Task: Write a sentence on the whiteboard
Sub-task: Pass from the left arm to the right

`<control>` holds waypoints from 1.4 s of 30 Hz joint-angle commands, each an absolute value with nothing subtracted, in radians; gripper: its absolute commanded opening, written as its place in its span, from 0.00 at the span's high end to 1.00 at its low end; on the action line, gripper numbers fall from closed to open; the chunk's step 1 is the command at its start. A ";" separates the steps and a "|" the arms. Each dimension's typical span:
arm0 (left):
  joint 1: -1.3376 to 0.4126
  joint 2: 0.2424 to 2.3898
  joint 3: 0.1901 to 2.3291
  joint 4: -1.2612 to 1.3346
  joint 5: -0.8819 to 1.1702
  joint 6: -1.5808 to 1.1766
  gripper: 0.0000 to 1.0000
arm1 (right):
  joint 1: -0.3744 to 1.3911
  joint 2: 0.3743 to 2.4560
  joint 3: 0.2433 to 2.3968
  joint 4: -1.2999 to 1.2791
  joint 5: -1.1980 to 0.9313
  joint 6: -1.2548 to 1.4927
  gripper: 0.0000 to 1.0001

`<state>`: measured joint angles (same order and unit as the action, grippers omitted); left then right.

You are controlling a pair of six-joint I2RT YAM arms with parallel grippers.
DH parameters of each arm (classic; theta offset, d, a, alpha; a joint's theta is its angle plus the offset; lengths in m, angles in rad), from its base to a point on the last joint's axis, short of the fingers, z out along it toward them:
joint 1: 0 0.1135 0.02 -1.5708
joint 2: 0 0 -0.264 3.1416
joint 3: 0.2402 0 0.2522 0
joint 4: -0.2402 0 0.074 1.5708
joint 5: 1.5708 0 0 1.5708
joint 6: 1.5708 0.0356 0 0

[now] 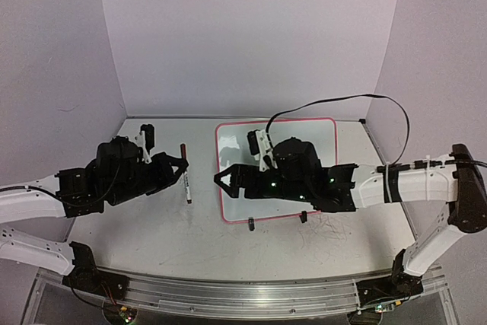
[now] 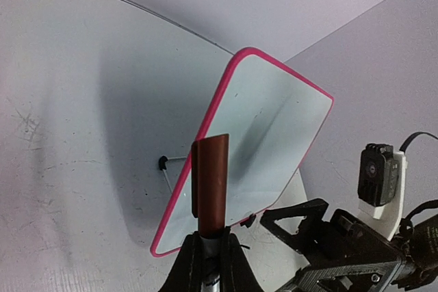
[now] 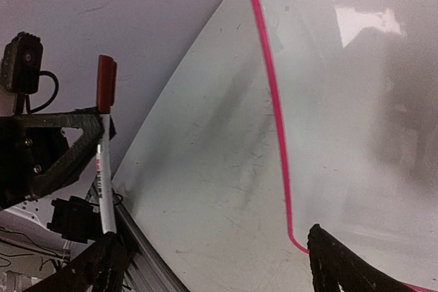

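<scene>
On the left, the marker's (image 1: pixel 187 188) barrel is partly hidden between the fingers, and its writing end cannot be made out. The left end effector (image 1: pixel 176 167) is clamped tight on that white barrel, with the dark red cap (image 2: pixel 209 182) sticking out past its fingertips above the surface (image 1: pixel 190 241).

The whiteboard (image 1: pixel 316 138) sits just right of this end effector. Its near middle is covered by the right arm in the top view, and it stands propped. Two black feet (image 1: pixel 251 224) show at its near rim.

The right end effector (image 1: pixel 222 180) is spread wide and grips nothing. It hangs at the board's left pink edge; the wrist view cuts off all but its fingertips (image 3: pixel 342 264).
</scene>
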<state>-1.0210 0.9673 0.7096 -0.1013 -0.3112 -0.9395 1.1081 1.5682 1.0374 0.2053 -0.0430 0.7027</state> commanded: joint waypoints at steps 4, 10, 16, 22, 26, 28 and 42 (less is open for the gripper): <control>-1.024 0.955 0.693 0.163 -0.231 -0.839 1.00 | 1.155 1.681 1.131 0.435 -0.153 0.801 0.11; -1.023 0.976 0.719 0.183 -0.221 -0.813 1.00 | 1.157 1.718 1.151 0.476 -0.154 0.805 0.16; -1.024 0.998 0.730 0.199 -0.203 -0.810 1.00 | 1.157 1.746 1.175 0.522 -0.160 0.795 0.29; -1.024 1.026 0.750 0.212 -0.190 -0.806 1.00 | 1.156 1.782 1.213 0.526 -0.192 0.775 0.61; -1.023 1.050 0.762 0.213 -0.179 -0.800 0.99 | 1.155 1.764 1.192 0.526 -0.178 0.747 0.82; -1.023 1.058 0.767 0.210 -0.176 -0.795 0.88 | 1.156 1.742 1.163 0.525 -0.155 0.730 0.95; -1.015 1.096 0.896 0.007 -0.031 -0.759 0.16 | 1.156 1.563 1.030 0.280 -0.074 0.455 1.00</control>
<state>-1.0204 1.0683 0.8080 0.0504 -0.1400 -0.7779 1.1545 1.6174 1.0337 0.3447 -0.0872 0.5747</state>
